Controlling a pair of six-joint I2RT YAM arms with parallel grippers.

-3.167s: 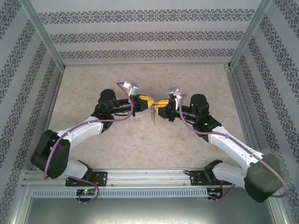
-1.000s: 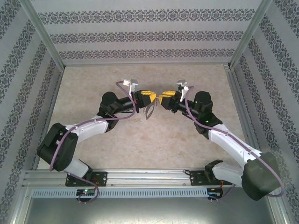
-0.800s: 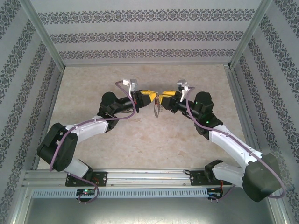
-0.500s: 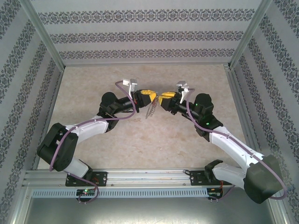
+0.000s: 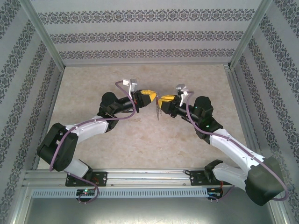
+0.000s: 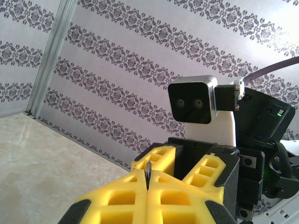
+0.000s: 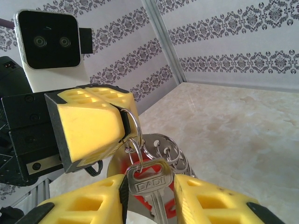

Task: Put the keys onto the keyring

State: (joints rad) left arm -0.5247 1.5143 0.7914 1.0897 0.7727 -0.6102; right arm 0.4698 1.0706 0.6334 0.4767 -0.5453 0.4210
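Centre of the overhead view: the left claw (image 5: 150, 96) is clamped tight on the keyring (image 5: 159, 111). The right claw (image 7: 149, 184), part-open, brackets a silver key (image 7: 148, 178); whether it grips, I cannot tell.

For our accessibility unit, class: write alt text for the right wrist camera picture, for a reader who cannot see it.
A silver key stamped DADI sits between the yellow fingers of the right hand, hanging from a small ring on the keyring. The left hand, fingers shut, holds that keyring above a pale table.
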